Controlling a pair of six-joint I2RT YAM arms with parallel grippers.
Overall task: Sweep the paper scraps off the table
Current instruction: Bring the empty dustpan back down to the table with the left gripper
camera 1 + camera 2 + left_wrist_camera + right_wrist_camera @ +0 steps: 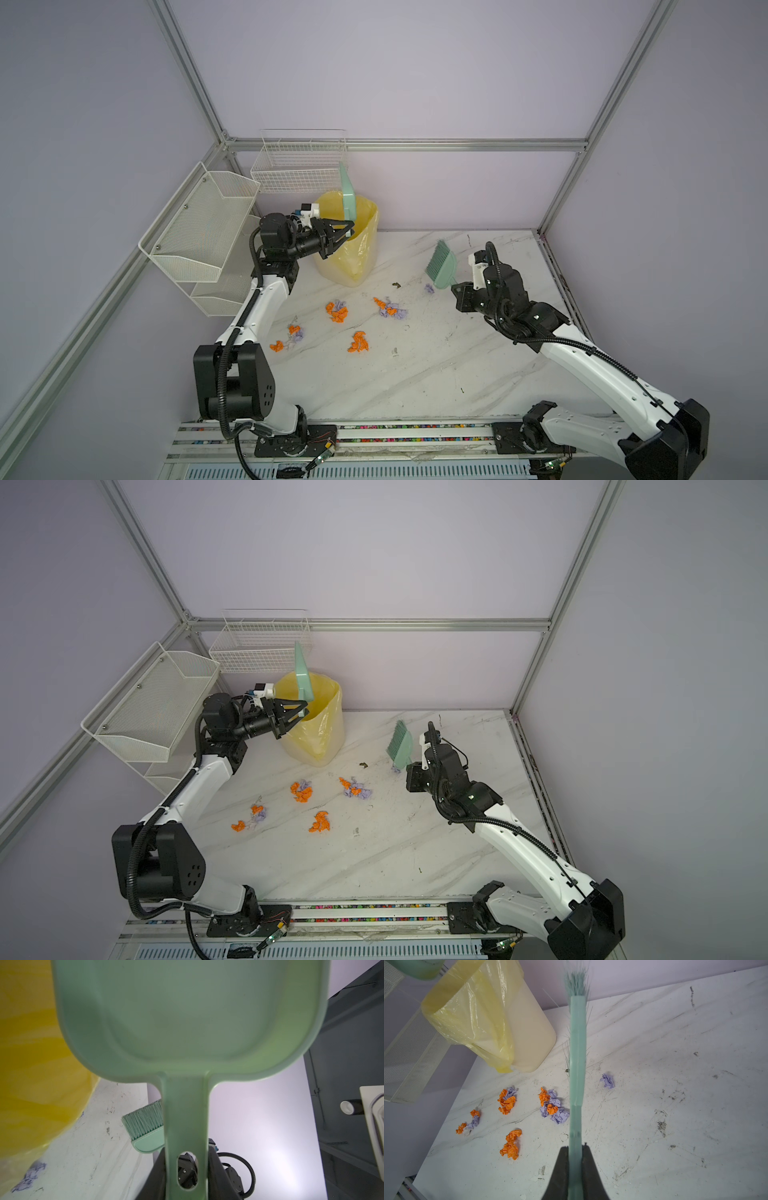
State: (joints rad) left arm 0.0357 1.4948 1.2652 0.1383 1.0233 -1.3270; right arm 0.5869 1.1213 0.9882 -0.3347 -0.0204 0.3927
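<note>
Orange and lilac paper scraps (337, 311) lie in several clusters on the left middle of the white marble table (457, 365), also in the right wrist view (552, 1105). One lilac scrap (608, 1081) lies apart, near the brush. My left gripper (349, 230) is shut on the handle of a green dustpan (187, 1012), held upright over the yellow-lined bin (353, 249). My right gripper (576, 1153) is shut on the handle of a green brush (444, 266), bristles pointing left toward the bin, raised off the table.
White mesh shelves (199, 224) and a wire basket (299, 166) hang at the back left, behind the bin. A small dark speck (395, 284) lies between bin and brush. Aluminium frame posts (557, 208) edge the table.
</note>
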